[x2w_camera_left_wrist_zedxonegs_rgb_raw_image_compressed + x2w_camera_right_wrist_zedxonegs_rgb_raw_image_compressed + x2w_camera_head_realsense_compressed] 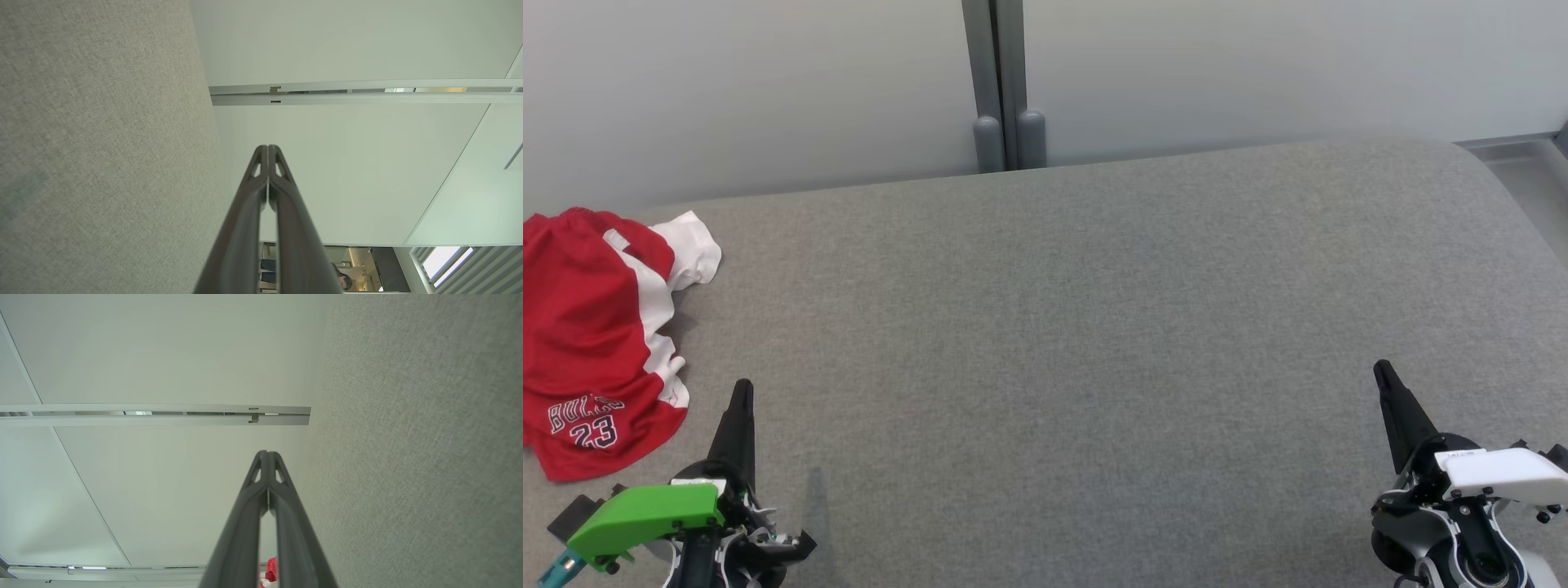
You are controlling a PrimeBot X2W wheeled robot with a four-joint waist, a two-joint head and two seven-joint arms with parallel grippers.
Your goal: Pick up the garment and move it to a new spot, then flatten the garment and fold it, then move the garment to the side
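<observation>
Grey cloth covers the big flat surface (1045,367). Closest in, the left gripper (742,388) and the right gripper (1382,369) sit low at the two sides, each with its fingers pressed tight together and holding nothing. A wide open stretch lies between them. Near the left gripper, far over on the left, the red and white garment (592,343) lies bunched up. Farther back, the surface's edge meets a pale wall (768,82) with a grey post (1003,82).
</observation>
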